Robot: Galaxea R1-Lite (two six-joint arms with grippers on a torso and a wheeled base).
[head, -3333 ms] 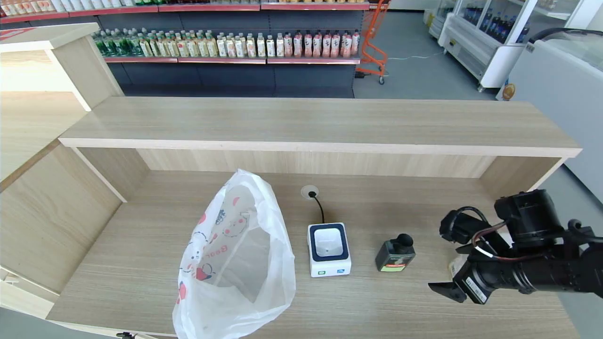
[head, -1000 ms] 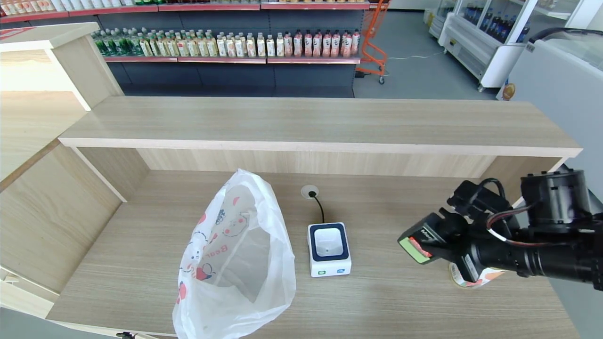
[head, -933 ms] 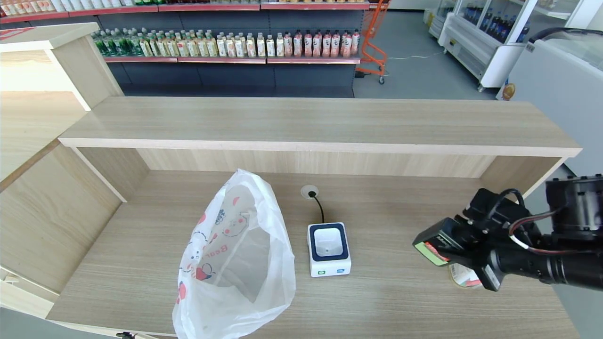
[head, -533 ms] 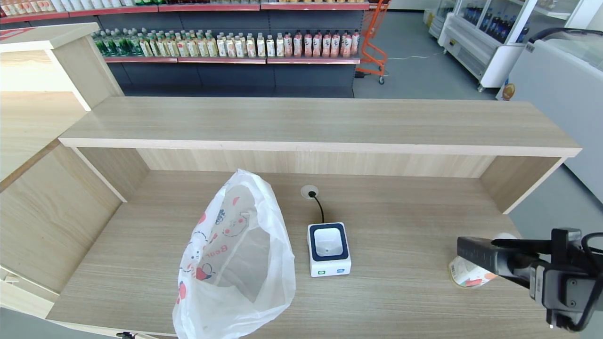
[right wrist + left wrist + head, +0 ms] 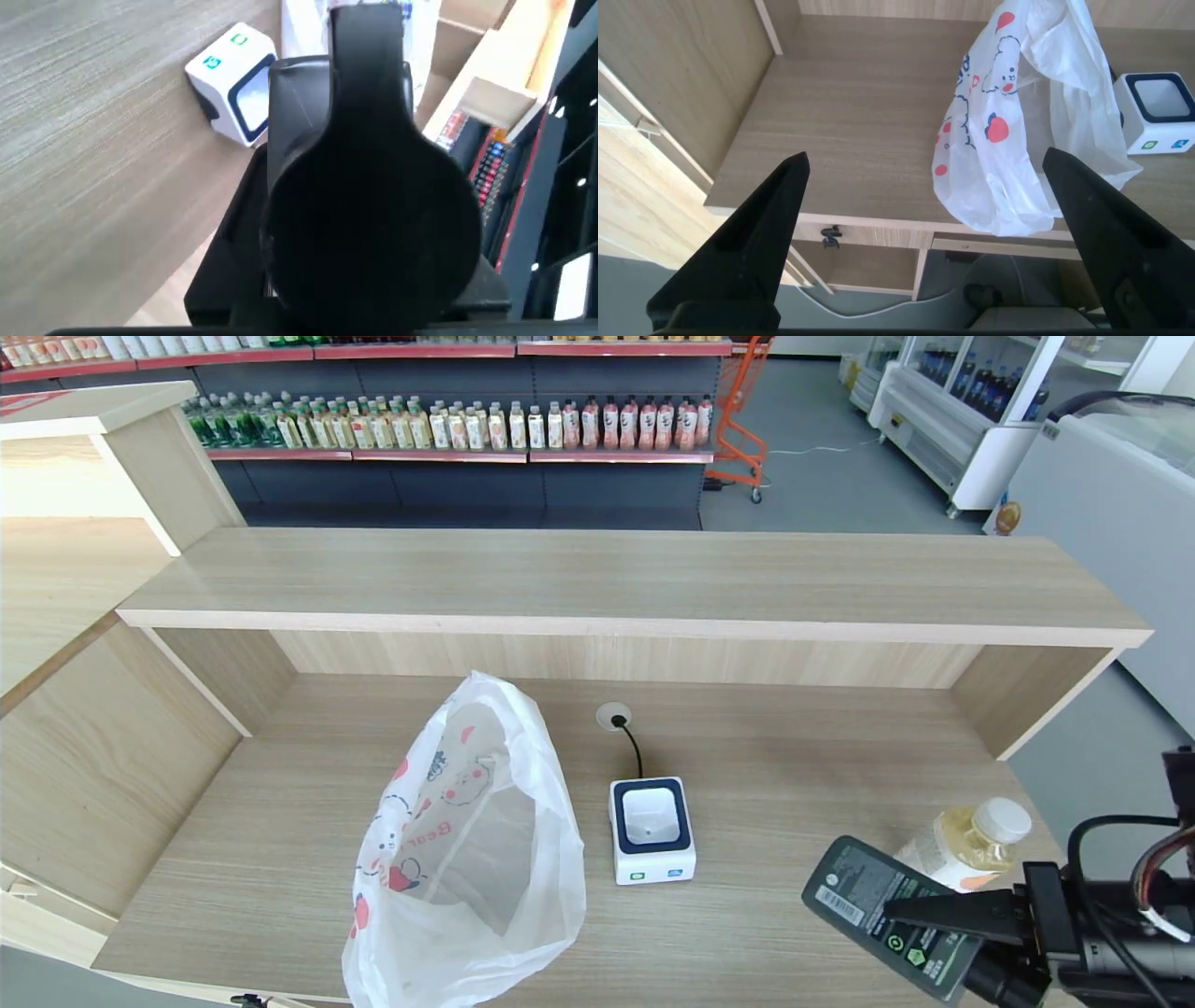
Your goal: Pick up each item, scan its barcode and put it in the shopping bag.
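1 dark bottle [image 5: 857, 899] clamped, R gripper [image 5: 924, 933] | near end hidden

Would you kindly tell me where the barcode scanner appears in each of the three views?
Head view: barcode scanner mid-counter, between shopping bag and held dark bottle.
Left wrist view: scanner just beyond the bag.
Right wrist view: scanner beyond the bottle, near the bag.
Shared landmark: the bag.

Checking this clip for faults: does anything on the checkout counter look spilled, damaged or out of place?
Nothing stands out. The shopping bag stands open, the scanner sits square, the pale bottle looks intact, and the right hand holds the dark item barcode up.
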